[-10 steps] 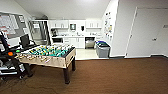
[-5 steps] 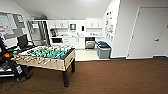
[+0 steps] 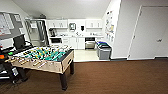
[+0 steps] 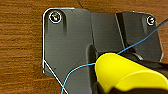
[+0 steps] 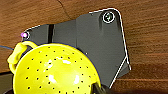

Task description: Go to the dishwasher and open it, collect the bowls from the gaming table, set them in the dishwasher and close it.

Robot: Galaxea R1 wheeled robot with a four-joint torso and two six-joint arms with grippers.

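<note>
So, step in hand: probably the carry toward the dishwasher [image 3: 90, 43], judged from a yellow-green bowl [image 4: 130, 72] close under the left wrist camera and a perforated yellow-green bowl [image 5: 55, 72] with a loop handle close under the right one, both above the brown floor [image 4: 20, 50]
Dishwasher: steel front in the far white cabinet run, well beyond the table-football table [image 3: 47, 56] and off past its far right corner
Next move calls for: a drive past the right-hand side of the table-football table, wide of its near leg, then on toward the kitchen while staying off the grey bins [image 3: 104, 51] beyond it
Left end effector: cannot tell whether clenched or released; grip hidden behind the bowl
Right end effector: likewise cannot tell; grip hidden under the perforated bowl
Hard to make out: dishwasher door state, too small and blurred to call
Cut off: both bowls, at the edge of their wrist views
Unclear: where the thin blue cable [image 4: 75, 72] across the left wrist plate leads
</note>
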